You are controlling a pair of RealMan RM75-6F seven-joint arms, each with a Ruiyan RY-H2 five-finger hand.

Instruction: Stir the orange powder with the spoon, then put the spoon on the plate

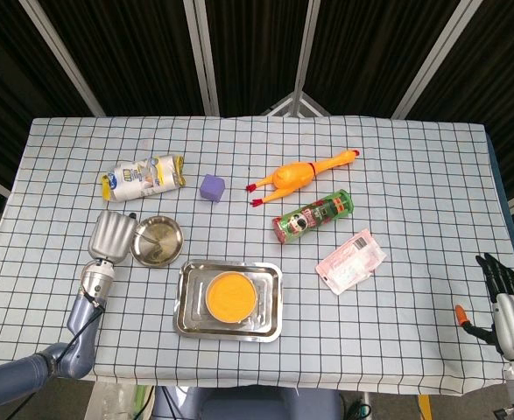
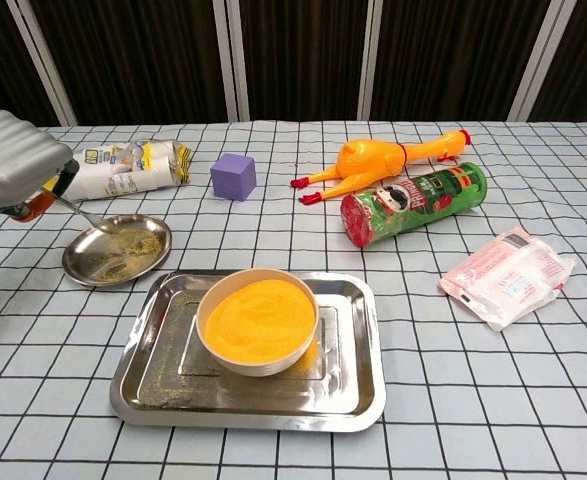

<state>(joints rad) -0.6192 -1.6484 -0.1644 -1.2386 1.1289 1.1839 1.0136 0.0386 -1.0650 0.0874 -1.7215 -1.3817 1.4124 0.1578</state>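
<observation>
Spoon in my left hand, that is where things stand: the fingers are curled around its handle at the left edge of the counter, and the slim metal shaft slants down to the right so the bowl end sits inside the far-left rim of the plate, touching it or just above it (I cannot tell which from either view). In the head view my left hand sits just beside the plate, on its left. The plate is a small round steel dish with a dusting of powder on it.

Just right of and nearer than the plate lies the steel tray, and in it stands the white bowl filled level with orange powder; some loose powder is scattered on the tray floor to the bowl's left.

My right hand is well apart from all this, off the counter's lower right corner, fingers spread and holding nothing.

Farther back on the checked cloth lie a crumpled snack bag, a purple cube, a rubber chicken, a green chip can on its side, and a pink-and-white packet near the right.
</observation>
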